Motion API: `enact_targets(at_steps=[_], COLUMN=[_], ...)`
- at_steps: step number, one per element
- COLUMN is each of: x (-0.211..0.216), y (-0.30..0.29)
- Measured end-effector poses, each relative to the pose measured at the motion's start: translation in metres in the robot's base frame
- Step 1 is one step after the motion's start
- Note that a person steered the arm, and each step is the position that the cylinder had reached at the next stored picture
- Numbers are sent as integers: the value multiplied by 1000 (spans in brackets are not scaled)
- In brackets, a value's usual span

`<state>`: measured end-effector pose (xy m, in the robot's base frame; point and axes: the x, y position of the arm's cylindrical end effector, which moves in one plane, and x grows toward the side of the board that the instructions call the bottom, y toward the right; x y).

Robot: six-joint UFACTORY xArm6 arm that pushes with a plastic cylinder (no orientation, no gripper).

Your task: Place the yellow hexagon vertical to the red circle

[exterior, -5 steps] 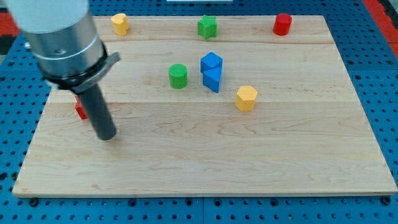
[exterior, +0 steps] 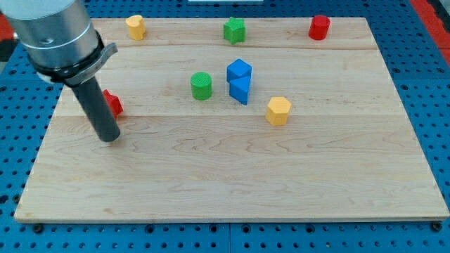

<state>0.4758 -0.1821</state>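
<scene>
In the camera view my tip rests on the pale wooden board, far to the view's left of the yellow hexagon block, which sits near the board's middle, just to the view's lower right of the two touching blue blocks. I carry no claw, only a dark rod, so nothing spreads or pinches. The red cylinder block that I take for the red circle stands up and to the view's right of the hexagon, near the board's top edge.

My judgement of the risks: reaching the hexagon means a long sweep past the green ribbed cylinder block and the blue pair, and a careless path would knock them. A push that lands off the hexagon's centre would likely spin it or let it slide off my tip. Pushing too far toward the red cylinder could bump it off the edge.

My rod covers part of a small red block just up and to the view's right of my tip, so its shape is unclear, and I cannot tell whether I touch it. A yellow block and a green block lie far up-left of the hexagon, their shapes hard to read
</scene>
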Motion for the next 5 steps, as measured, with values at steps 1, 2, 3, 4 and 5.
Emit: enact_targets(at_steps=[1, 2, 3, 4, 5], x=[-52, -73, -73, -50, -32], y=[-35, -42, -44, -23, 49])
